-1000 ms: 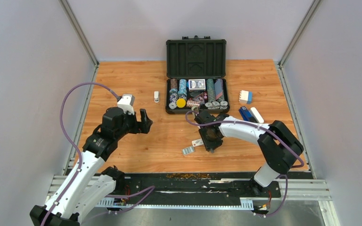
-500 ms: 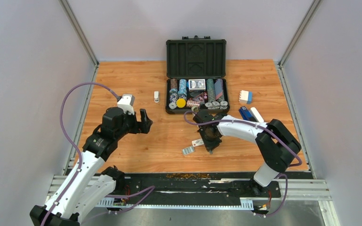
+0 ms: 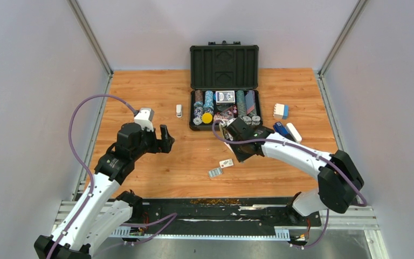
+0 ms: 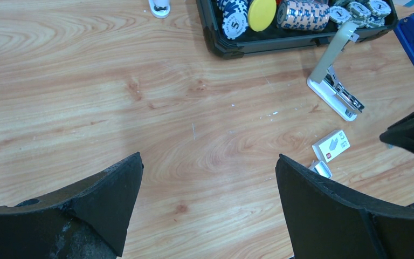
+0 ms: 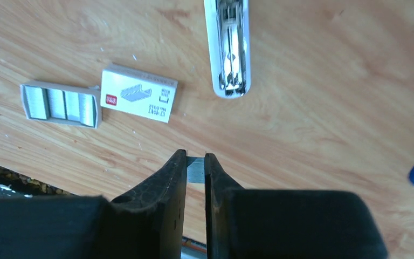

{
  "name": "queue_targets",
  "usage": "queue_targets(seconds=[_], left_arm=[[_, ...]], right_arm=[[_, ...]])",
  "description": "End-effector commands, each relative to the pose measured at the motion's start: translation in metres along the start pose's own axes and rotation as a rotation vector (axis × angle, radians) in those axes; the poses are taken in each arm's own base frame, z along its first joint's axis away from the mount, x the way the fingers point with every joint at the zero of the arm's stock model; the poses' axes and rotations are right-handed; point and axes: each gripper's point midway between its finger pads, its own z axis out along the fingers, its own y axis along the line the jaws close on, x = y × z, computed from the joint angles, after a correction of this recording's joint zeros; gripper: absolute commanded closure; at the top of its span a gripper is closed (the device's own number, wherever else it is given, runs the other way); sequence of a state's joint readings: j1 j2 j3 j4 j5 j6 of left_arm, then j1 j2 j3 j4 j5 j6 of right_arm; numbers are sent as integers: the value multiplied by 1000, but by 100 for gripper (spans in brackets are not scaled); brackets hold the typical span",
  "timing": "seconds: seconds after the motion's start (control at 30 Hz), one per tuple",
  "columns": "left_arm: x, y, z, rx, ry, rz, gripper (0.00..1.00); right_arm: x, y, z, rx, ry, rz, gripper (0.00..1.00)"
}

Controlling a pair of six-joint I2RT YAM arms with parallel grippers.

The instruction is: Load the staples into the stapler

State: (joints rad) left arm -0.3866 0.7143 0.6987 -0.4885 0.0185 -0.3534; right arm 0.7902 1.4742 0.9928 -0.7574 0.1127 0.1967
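Observation:
My right gripper [image 5: 195, 166] is shut on a short silvery strip of staples [image 5: 195, 168], held above the wood. Past it lies the stapler [image 5: 229, 48], open, with its metal channel facing up. In the left wrist view the stapler [image 4: 334, 89] has its grey-olive lid raised. The white sleeve [image 5: 138, 100] and the tray with more staples [image 5: 60, 103] lie side by side to the left; from above they are the sleeve [image 3: 226, 162] and the tray [image 3: 214, 172]. My left gripper [image 4: 209, 178] hangs open and empty over bare wood on the left.
An open black case [image 3: 224, 65] of poker chips and cards stands at the back centre. A dark blue stapler [image 3: 280, 129], a white bar [image 3: 294, 131] and a white-and-blue box [image 3: 281, 111] lie to its right. A small white item [image 3: 179, 110] lies to its left.
My right gripper closed on a staple strip beside the tray, then rose and drew back towards the case. The left arm has not moved.

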Motion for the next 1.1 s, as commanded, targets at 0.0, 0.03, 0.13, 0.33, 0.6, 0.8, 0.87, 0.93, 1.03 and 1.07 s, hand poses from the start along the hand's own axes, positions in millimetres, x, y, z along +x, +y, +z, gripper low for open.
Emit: queue_targets(seconds=[0.0, 0.03, 0.13, 0.33, 0.6, 0.8, 0.87, 0.93, 1.03, 1.07], left_arm=[[-7, -6, 0, 29, -29, 16, 0], [-7, -6, 0, 30, -27, 16, 0], [-6, -6, 1, 33, -23, 16, 0], [-5, -7, 2, 35, -17, 16, 0], [-5, -8, 3, 42, -14, 19, 0], [-4, -8, 4, 41, -11, 18, 0], [-5, -8, 4, 43, -12, 18, 0], [-4, -8, 4, 42, -12, 18, 0], [-5, -9, 4, 44, -13, 19, 0], [-4, -9, 4, 44, -12, 20, 0]], right_arm=[[-55, -8, -24, 26, -217, -121, 93], [-61, -9, -26, 28, -240, -144, 93], [-79, -12, -28, 35, -304, -198, 94], [-102, -17, -21, 0, -374, -222, 94], [-111, -17, -4, -103, -429, -210, 94], [-105, -21, 13, -117, -408, -208, 94], [-103, -20, 17, -124, -398, -210, 94], [-101, -22, 21, -121, -388, -209, 94], [-98, -23, 27, -120, -372, -207, 94], [-97, -23, 28, -127, -368, -207, 94]])
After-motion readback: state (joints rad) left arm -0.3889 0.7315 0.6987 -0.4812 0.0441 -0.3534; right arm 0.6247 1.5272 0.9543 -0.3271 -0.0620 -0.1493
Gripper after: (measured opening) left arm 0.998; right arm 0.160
